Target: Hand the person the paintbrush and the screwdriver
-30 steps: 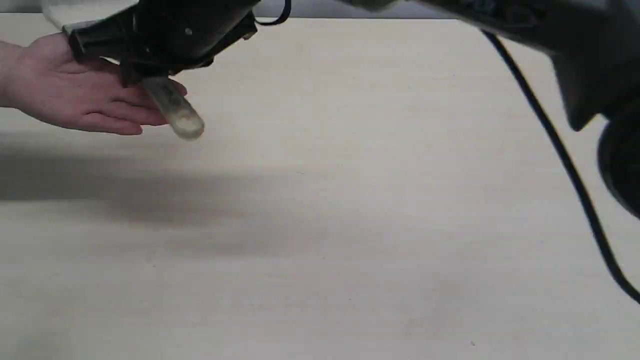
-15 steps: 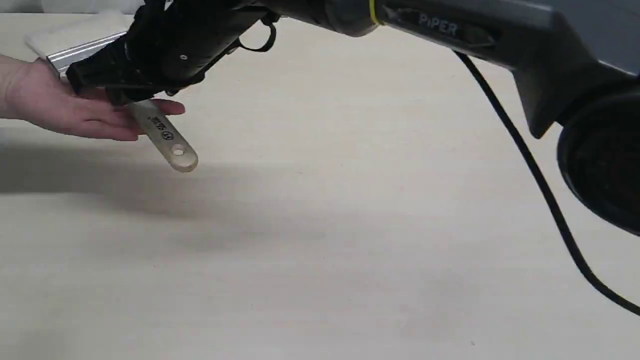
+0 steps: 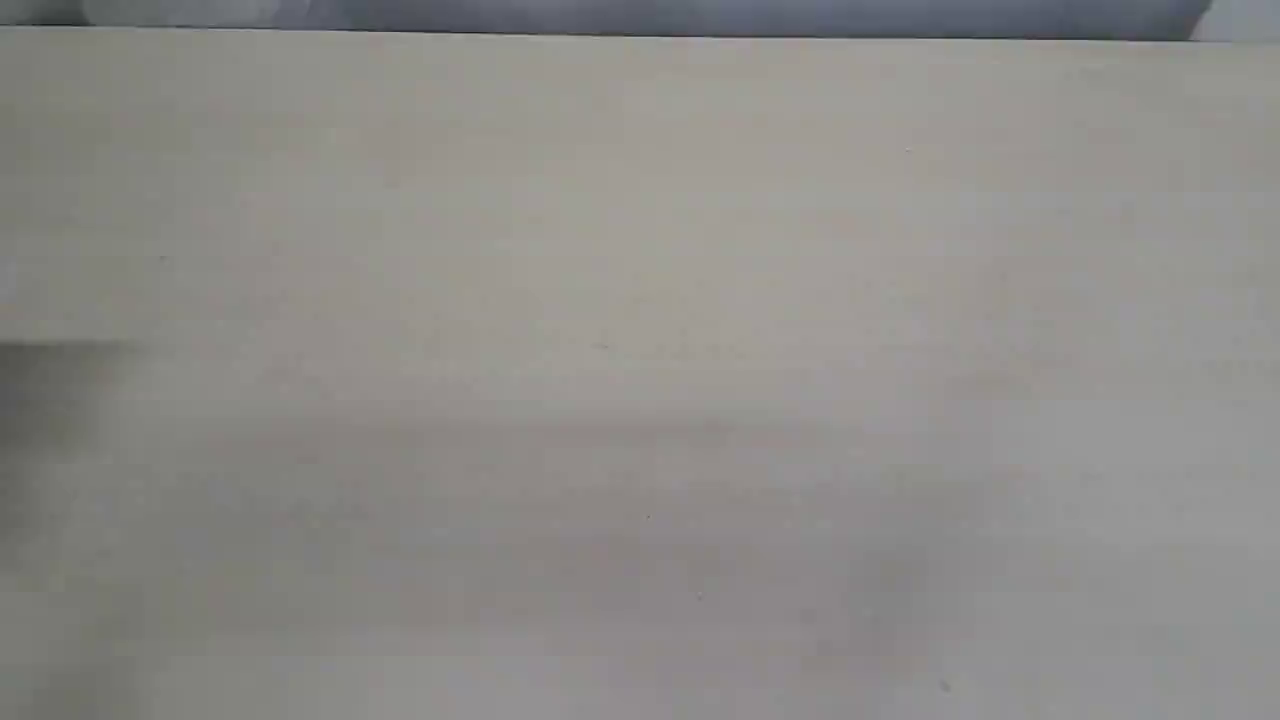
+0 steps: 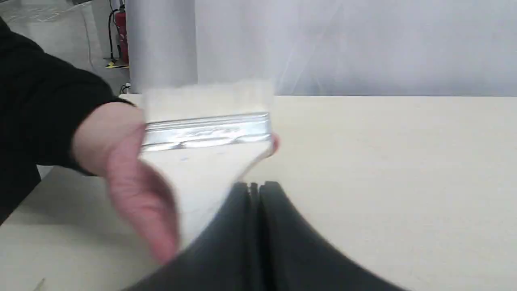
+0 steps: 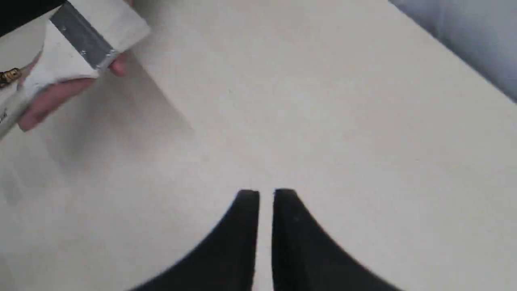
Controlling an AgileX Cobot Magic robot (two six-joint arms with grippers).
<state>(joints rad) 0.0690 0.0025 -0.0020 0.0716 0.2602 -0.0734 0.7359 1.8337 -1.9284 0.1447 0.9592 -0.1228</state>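
Hand [image 4: 121, 161] holds brush [image 4: 206, 131] near tabletop [image 3: 640, 300] corner; left pincer [image 4: 255, 186] and right pincer [image 5: 266, 194] both seem closed, empty, view blurred.

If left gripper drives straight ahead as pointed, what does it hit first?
Probably the paintbrush in the person's hand, just ahead of the shut left gripper; depth is unclear, so it might pass beside it.

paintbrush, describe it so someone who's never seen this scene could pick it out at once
Start at the pale table, at the edge where a person's hand reaches in from a black sleeve. The paintbrush rests in that hand. Its wide silver metal band and pale bristles set it apart from the slim gold-banded screwdriver, barely in view beside it.
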